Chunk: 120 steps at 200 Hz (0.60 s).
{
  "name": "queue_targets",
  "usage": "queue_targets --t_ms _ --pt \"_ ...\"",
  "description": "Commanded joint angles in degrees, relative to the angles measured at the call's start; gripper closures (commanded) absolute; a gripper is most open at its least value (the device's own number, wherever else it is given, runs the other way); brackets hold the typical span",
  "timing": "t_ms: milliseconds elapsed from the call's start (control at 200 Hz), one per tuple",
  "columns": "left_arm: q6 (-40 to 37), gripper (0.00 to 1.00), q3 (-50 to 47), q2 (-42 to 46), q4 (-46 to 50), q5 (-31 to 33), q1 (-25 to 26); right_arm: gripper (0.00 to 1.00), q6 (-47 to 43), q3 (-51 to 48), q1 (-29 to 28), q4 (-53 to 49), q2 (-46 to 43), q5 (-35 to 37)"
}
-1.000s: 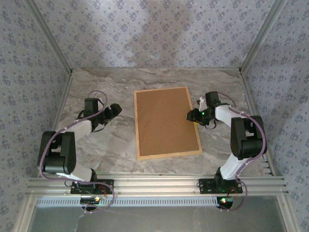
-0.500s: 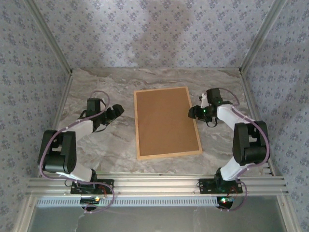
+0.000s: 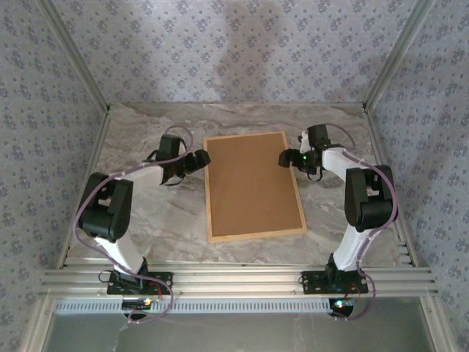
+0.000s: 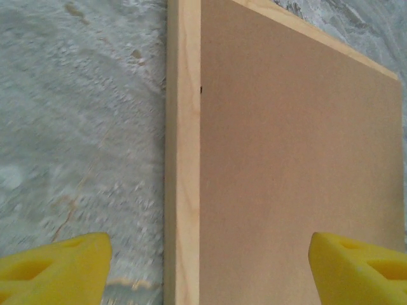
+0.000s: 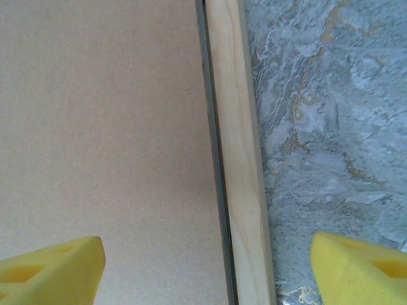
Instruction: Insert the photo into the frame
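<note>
1. Lying flat in the middle of the grey marble-patterned counter (image 3: 146,213) is the rectangular picture frame of light tan wood (image 3: 256,234), its long sides running away from the arm bases and turned slightly askew.
2. A plain brown backing board (image 3: 253,183) fills the opening inside the frame's rails.
3. From the left, the left arm's fingers (image 3: 198,159) reach to the frame's left rail, towards its far end.
4. In the left wrist view, the two yellow foam fingertips are spread wide. One fingertip (image 4: 54,267) is over the counter (image 4: 76,127) and the other (image 4: 359,267) is over the backing board (image 4: 299,159). The left rail of the frame (image 4: 184,159) runs between them, and nothing is pinched.
5. From the right, the right arm's fingers (image 3: 284,158) meet the frame's right rail at about the same distance along it.
6. In the right wrist view, these yellow fingertips also stand wide apart. One fingertip (image 5: 48,270) is over the backing board (image 5: 102,127) and the other (image 5: 359,267) is over the counter (image 5: 331,127). The right rail (image 5: 235,159) lies between them, ungripped.
7. A thin dark gap shows there between the board's edge and the rail.
8. Whether any fingertip touches the surface below cannot be told.
</note>
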State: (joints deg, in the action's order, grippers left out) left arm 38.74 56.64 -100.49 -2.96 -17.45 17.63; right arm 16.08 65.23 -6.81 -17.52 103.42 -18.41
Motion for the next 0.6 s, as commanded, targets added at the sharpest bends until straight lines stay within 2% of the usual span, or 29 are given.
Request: queue_targets --t_ms 0,300,595 --pt "-2.0 0.19 5.1 -4.0 4.3 1.9 1.0 0.14 0.5 0.8 -0.4 -0.7 0.6 -1.7" --pt "-3.9 0.19 14.1 -11.6 8.9 2.2 3.1 0.13 2.0 -4.2 0.2 0.5 -0.4 -6.5" --pt "-5.2 0.19 19.5 -15.6 10.8 -0.3 4.4 0.15 5.0 -9.9 -0.3 4.0 -4.5 -15.2"
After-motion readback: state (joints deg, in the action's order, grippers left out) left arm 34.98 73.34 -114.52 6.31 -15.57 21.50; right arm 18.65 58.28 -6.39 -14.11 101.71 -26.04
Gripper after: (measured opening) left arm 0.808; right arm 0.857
